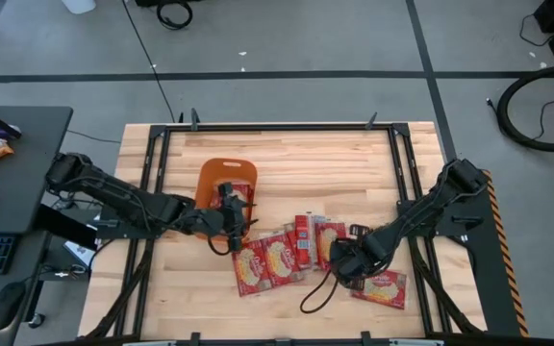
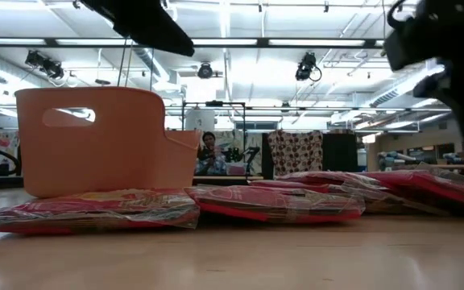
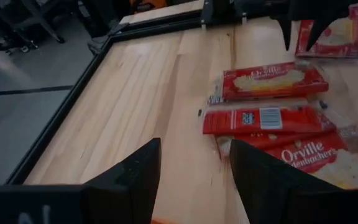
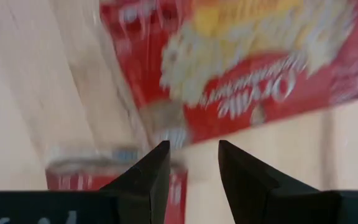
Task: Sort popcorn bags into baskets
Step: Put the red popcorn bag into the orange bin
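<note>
Glossy red flat popcorn bags [image 1: 277, 258] lie fanned on the wooden desk [image 1: 354, 163], long axes mostly front-to-back, beside the smooth orange basket [image 1: 221, 183]. Left tool [image 1: 234, 216] and right tool [image 1: 346, 264] both stand apart, empty.

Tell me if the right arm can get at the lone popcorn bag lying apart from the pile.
Probably yes. The right gripper hovers open beside that popcorn bag, which lies flat on the table with nothing on top of it.

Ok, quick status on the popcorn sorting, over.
Left gripper open, empty, at the orange basket. Right gripper open, empty, over the popcorn bags. One bag in the basket, the rest on the table. Nothing blocking.
</note>
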You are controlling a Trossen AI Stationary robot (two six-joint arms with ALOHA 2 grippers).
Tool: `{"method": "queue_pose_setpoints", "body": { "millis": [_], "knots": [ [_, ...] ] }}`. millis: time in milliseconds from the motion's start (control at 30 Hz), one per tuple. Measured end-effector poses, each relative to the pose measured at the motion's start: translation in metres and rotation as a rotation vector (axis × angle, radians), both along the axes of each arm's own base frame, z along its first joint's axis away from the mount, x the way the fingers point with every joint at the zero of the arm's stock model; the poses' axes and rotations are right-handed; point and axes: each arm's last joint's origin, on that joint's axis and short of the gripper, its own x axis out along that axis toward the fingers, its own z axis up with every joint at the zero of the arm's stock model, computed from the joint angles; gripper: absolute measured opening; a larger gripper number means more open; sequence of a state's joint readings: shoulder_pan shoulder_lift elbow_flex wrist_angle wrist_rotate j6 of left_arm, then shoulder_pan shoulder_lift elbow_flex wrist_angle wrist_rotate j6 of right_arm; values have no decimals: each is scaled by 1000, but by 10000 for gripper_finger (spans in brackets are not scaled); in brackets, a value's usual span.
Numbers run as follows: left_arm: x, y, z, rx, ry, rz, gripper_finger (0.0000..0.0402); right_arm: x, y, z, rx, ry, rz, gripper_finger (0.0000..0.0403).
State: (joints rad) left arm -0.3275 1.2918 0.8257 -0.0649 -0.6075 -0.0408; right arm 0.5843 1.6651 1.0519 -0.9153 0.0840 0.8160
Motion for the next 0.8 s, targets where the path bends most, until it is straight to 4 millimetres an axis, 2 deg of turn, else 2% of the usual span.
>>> {"method": "queue_pose_setpoints", "body": {
  "millis": [233, 467, 633, 800],
  "knots": [
    [3, 1, 2, 21, -18, -5, 194, -14, 5, -5, 134, 221, -110, 140],
    [2, 1, 0, 22, -1, -6, 194, -36, 6, -33, 284, 432, -254, 140],
    [2, 0, 0, 21, -2, -7, 194, -46, -3, -49, 261, 450, -288, 140],
    [2, 1, 0, 21, -3, -5, 194, -41, -24, -48, 122, 406, -250, 140]
  ]
}}
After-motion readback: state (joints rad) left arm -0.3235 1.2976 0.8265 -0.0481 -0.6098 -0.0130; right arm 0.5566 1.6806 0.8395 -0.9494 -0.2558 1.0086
